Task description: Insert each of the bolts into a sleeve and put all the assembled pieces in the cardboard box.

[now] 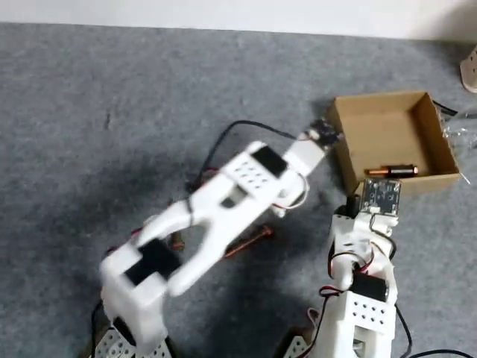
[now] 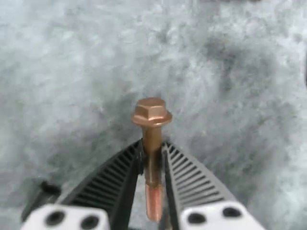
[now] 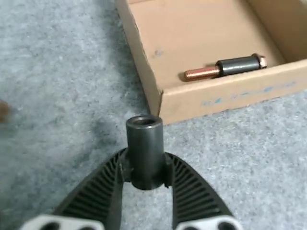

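Note:
My left gripper (image 2: pixel 152 147) is shut on the shaft of a copper bolt (image 2: pixel 152 115), whose hex head points away over the grey carpet. In the high view the left gripper (image 1: pixel 322 134) hangs by the near-left corner of the cardboard box (image 1: pixel 344 153). A dark steel sleeve (image 3: pixel 145 148) stands upright in my shut right gripper (image 3: pixel 145 163), just in front of the box's corner (image 3: pixel 158 103). One assembled bolt-and-sleeve piece (image 3: pixel 225 68) lies inside the box by its front wall, seen as well in the high view as the assembled piece (image 1: pixel 391 171).
A loose copper bolt (image 1: pixel 250 240) lies on the carpet under the left arm (image 1: pixel 223 201), and something copper-coloured (image 1: pixel 177 240) shows farther left. The right arm (image 1: pixel 365 298) stands at the bottom right. Cables and clear objects (image 1: pixel 456 127) lie beyond the box.

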